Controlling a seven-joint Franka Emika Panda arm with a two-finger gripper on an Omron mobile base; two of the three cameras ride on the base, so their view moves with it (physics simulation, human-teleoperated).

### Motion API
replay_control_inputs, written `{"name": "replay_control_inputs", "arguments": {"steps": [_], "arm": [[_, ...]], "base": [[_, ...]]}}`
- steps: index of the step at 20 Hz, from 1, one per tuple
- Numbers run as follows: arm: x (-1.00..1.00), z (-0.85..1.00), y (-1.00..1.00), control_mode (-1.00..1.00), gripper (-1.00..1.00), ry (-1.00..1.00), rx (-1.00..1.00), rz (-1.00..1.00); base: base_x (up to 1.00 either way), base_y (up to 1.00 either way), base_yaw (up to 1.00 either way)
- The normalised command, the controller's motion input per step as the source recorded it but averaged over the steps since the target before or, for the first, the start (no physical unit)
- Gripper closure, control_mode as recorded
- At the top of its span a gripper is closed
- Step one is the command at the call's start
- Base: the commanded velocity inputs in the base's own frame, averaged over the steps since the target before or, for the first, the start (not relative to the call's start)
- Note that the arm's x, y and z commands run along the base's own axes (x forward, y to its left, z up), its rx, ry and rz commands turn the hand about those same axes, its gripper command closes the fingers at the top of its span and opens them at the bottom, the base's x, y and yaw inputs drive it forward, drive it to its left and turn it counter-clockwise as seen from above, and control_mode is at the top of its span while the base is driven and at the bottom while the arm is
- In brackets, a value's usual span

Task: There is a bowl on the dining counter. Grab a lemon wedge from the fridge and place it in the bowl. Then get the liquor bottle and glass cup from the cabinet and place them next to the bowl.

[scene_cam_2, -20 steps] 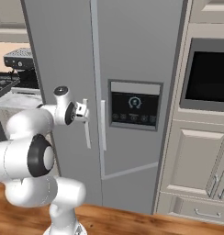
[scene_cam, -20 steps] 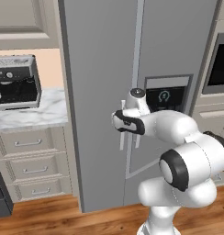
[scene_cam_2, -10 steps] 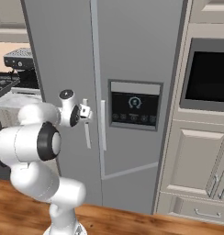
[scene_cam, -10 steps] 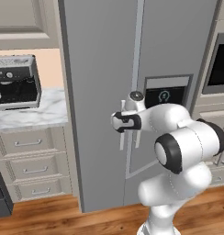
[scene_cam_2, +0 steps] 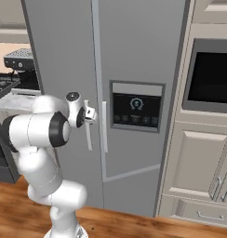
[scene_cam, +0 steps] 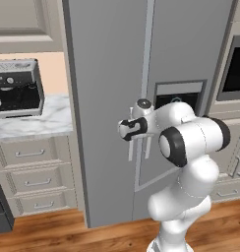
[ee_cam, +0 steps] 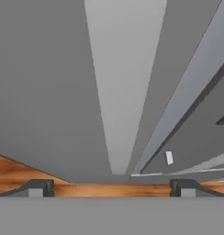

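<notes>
The tall grey fridge [scene_cam: 107, 98] stands right in front of me with both doors shut. My gripper [scene_cam: 126, 131] is open at the upper end of the left door's white vertical handle [scene_cam: 131, 148]. From the right base view the gripper [scene_cam_2: 93, 113] sits just left of the door seam, beside the dark dispenser panel [scene_cam_2: 136, 107]. In the hand view the pale handle [ee_cam: 118, 92] runs up between the two fingertips [ee_cam: 38, 187], with nothing gripped. The bowl, dining counter, lemon wedge, liquor bottle and glass cup are out of view.
A coffee machine [scene_cam: 16, 88] stands on a marble worktop [scene_cam: 38, 123] over cream drawers left of the fridge. A built-in oven [scene_cam_2: 210, 76] and cream cabinet doors [scene_cam_2: 194, 158] are on the right. Wooden floor [scene_cam_2: 134, 223] lies below.
The arm's elbow has swung up and farther from the cameras, while the hand has stayed almost still at the fridge handle. The jaws remain open.
</notes>
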Motion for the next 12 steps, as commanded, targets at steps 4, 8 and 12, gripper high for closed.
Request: {"name": "replay_control_inputs", "arguments": {"steps": [4, 8, 12], "arm": [[0.31, -0.19, 0.0, -1.0, -1.0, -0.04, 0.0, 0.0], [0.31, -0.17, -0.01, -1.0, -1.0, -0.07, 0.0, 0.0], [0.27, -0.16, 0.0, -1.0, -1.0, -0.09, 0.0, 0.0]], "base": [[0.0, 0.0, 0.0], [0.0, 0.0, 0.0], [0.0, 0.0, 0.0]]}}
